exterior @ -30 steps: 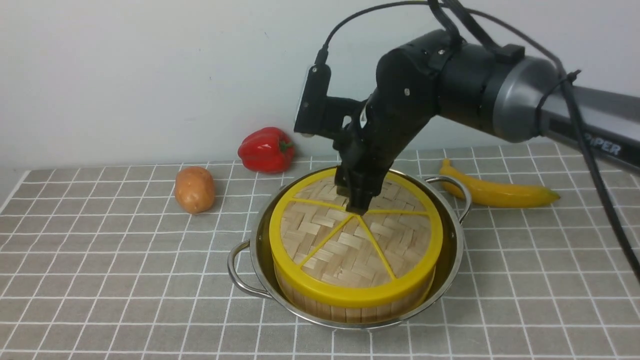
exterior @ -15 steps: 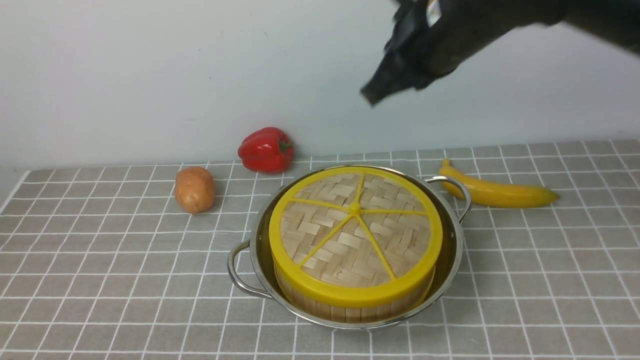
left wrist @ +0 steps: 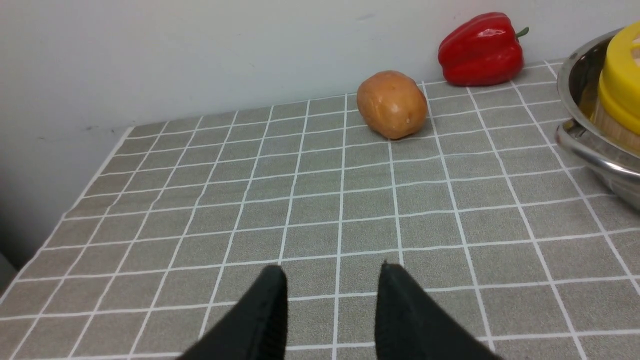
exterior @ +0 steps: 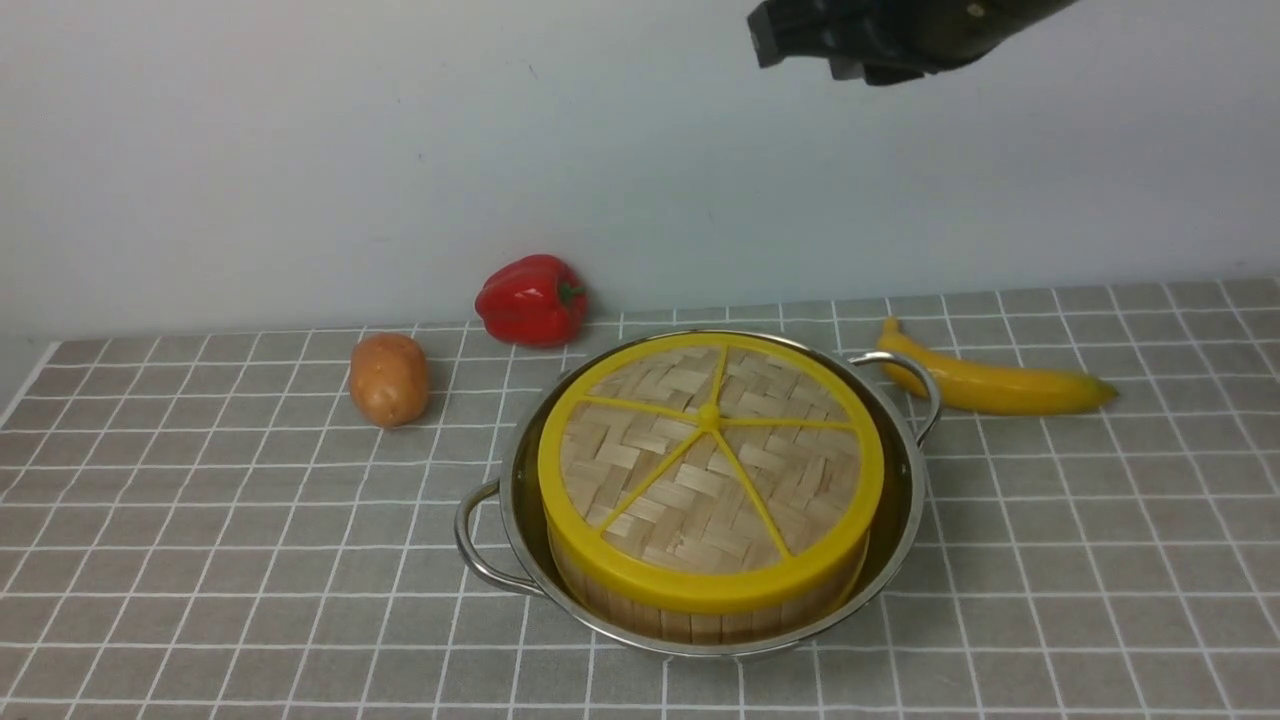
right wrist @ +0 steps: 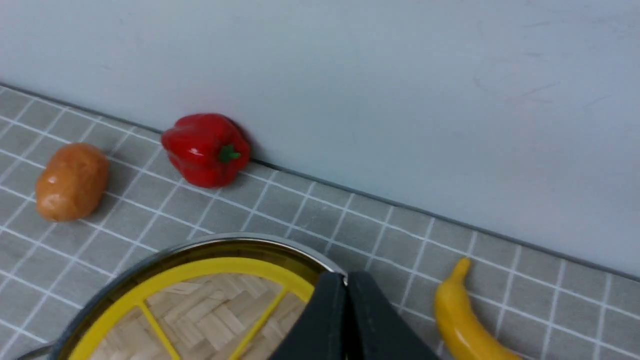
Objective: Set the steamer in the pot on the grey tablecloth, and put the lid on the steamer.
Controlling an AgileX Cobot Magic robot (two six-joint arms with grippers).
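Note:
The steel pot (exterior: 905, 520) stands on the grey tablecloth (exterior: 200, 520) at the middle of the front view. Inside it sits the steamer (exterior: 700, 625), of which only the wood-strip wall shows. The woven lid (exterior: 712, 470) with its yellow rim and spokes lies flat on top of the steamer. My right gripper (exterior: 765, 45) hangs high above the pot, shut and holding nothing; in the right wrist view its fingers (right wrist: 325, 320) are pressed together over the lid (right wrist: 215, 310). My left gripper (left wrist: 332, 272) stands open above bare cloth, left of the pot (left wrist: 590, 150), and does not show in the front view.
A potato (exterior: 389, 379) and a red bell pepper (exterior: 531, 299) lie behind and left of the pot, near the wall. A banana (exterior: 990, 384) lies behind and right of it, close to the pot's far handle (exterior: 915, 375).
My right gripper has moved away from the lid's centre knob, shut, and risen high above the pot. The lid stays on the steamer.

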